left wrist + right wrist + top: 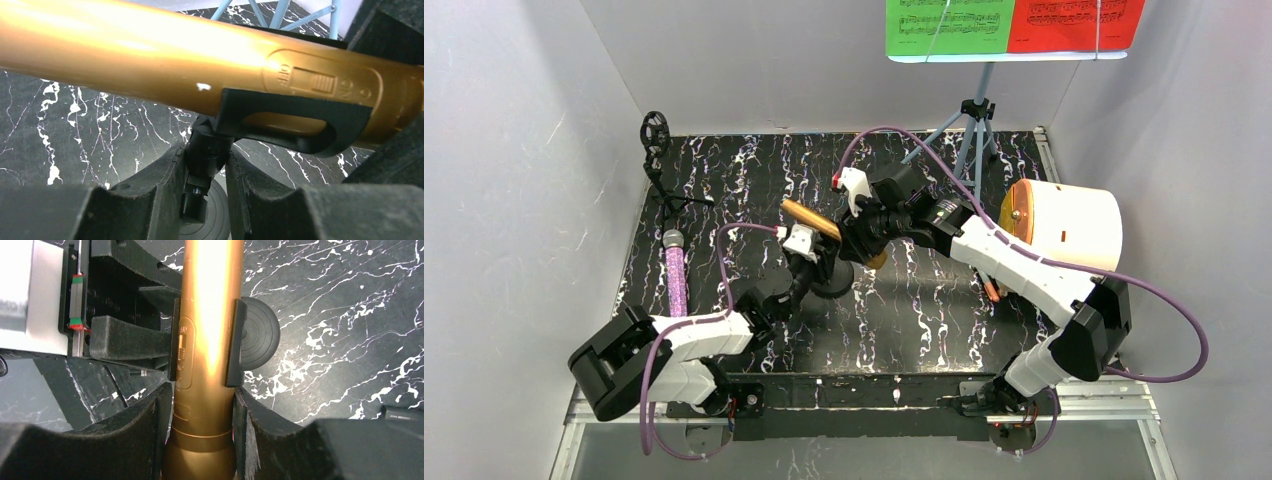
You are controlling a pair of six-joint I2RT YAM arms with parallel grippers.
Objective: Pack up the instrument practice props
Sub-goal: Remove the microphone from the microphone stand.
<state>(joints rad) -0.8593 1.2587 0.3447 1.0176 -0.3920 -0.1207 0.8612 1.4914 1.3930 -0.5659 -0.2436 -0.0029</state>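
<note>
Mic in its mount at mid-worktop: left gripper, jaws narrowed, clamps the mount's stem to steady it; right gripper, half-closed, grips the mic's body, likely to pull it free.

Lab booth: white walls, marbled tabletop

Top view evenly bright, diffuse light from above, soft shadows. Wrist views: hot glare streaks along gold microphone; nearest foreground blurred, dark.
</note>
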